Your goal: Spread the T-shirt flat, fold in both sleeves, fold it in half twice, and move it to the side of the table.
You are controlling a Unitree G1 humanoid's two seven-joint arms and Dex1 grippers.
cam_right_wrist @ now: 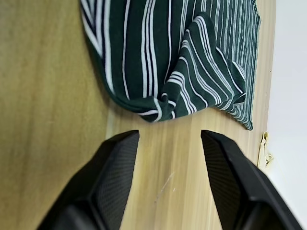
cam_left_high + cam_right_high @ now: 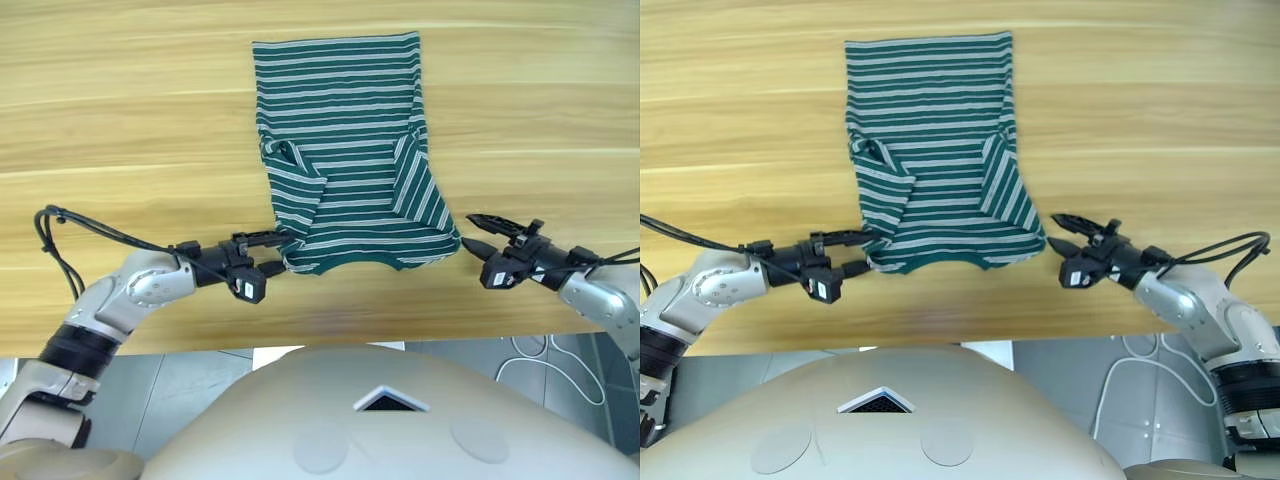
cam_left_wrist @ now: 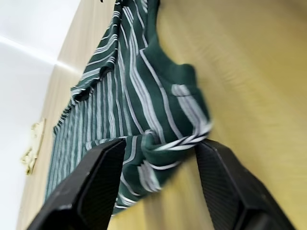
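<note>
While striped T-shirt (image 2: pixel 340 150) lies sleeves-in near table (image 2: pixel 120 120) front edge, left gripper (image 2: pixel 285 252) fingers spread astride its corner, right gripper (image 2: pixel 466 230) fingers spread just short; uneven pinch could skew fold.

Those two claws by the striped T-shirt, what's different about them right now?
The left gripper straddles a near corner of the T-shirt; the right gripper straddles only bare table. The left one touches the cloth; the right one sits just clear of the other near corner. Both are open.
</note>
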